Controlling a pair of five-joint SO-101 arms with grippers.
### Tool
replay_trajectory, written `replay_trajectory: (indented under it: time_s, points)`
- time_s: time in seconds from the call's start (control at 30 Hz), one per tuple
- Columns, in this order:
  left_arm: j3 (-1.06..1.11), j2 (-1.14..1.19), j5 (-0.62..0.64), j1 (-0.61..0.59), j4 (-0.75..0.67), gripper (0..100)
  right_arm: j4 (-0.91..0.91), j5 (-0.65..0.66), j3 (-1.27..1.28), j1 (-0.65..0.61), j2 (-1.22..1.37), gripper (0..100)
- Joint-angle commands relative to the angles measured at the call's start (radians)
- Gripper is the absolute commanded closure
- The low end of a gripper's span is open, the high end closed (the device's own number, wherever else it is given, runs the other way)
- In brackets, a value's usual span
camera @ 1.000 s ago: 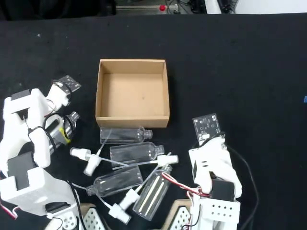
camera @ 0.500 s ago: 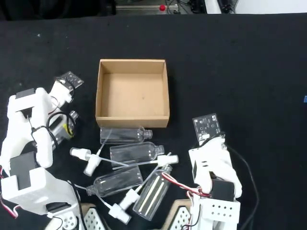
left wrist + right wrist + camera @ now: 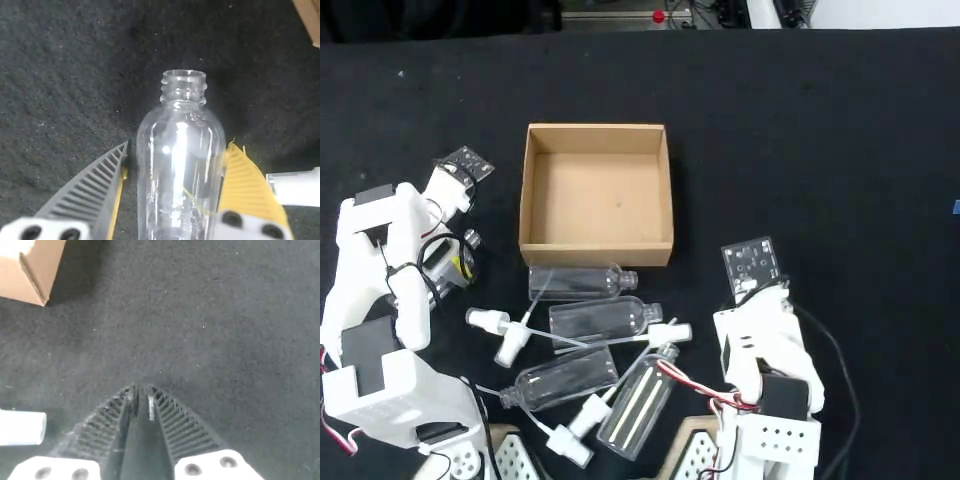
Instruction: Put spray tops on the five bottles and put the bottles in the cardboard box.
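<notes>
My left gripper is part open around a clear bottle with an open neck, lying on the black table left of the cardboard box. In the high view this bottle sits at the left arm's tip. Several more clear bottles lie in front of the box among loose white spray tops. My right gripper is shut with nothing in it, low over bare cloth right of the bottles.
The box stands open with nothing inside. A corner of the box and a white spray top edge the right wrist view. The right arm sits at the front right. Bare black table lies behind and right of the box.
The left arm has shifted slightly back and away from the box. The right arm has not moved.
</notes>
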Motion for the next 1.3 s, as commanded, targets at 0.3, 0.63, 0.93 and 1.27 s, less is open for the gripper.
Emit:
replay_trajectory:
  time_s: [0.3, 0.63, 0.93, 1.27]
  points:
    - [-0.005, -0.015, 0.003, -0.008, -0.006, 72, 0.006, 0.008, -0.004, 0.015, -0.082, 98.3]
    - [-0.013, -0.005, 0.003, -0.061, -0.014, 72, 0.006, 0.008, -0.004, 0.015, -0.082, 98.3]
    - [-0.004, -0.014, 0.014, -0.019, -0.003, 76, 0.006, 0.008, -0.004, 0.015, -0.082, 98.3]
    - [-0.186, -0.023, 0.166, 0.068, 0.324, 96, 0.006, 0.008, -0.004, 0.015, -0.082, 98.3]
